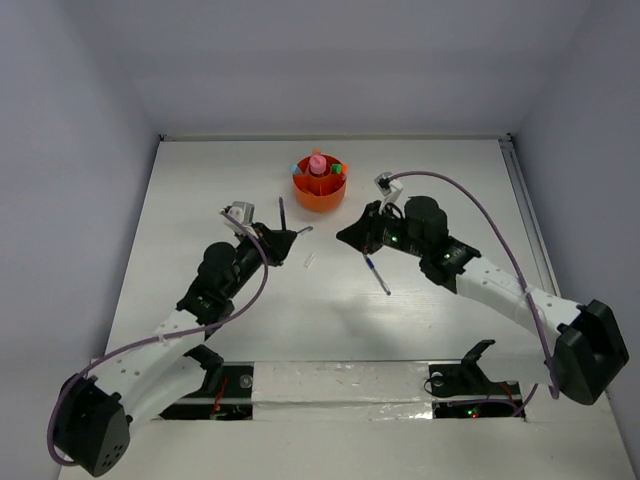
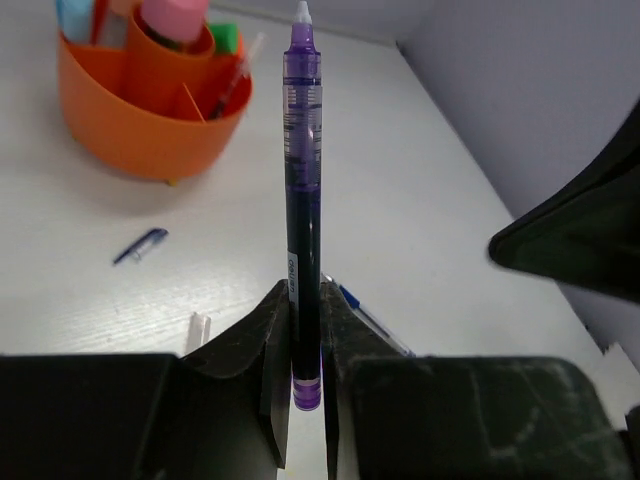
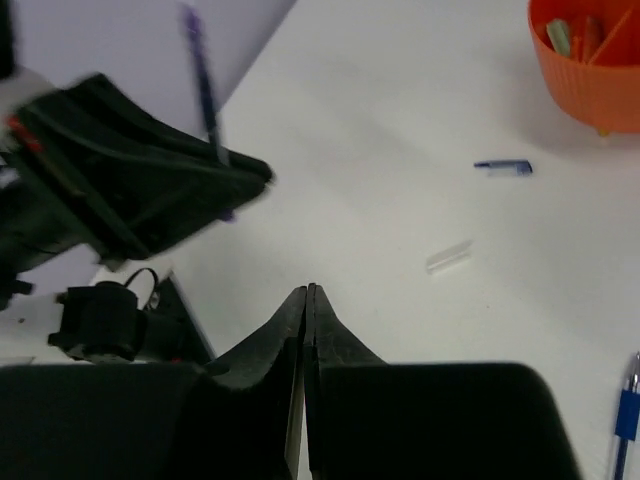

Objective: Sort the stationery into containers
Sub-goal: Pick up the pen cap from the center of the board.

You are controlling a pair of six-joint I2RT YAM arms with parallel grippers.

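Observation:
My left gripper is shut on a dark purple pen, which stands upright between its fingers; in the top view the gripper is front-left of the orange divided cup. The cup holds a pink bottle-like piece and several small coloured items. My right gripper is shut and empty, and hovers front-right of the cup. A blue pen lies on the table under the right arm, and it also shows in the left wrist view.
A small blue cap and a clear cap lie loose on the white table between the grippers. The two grippers are close together. White walls enclose the table on three sides.

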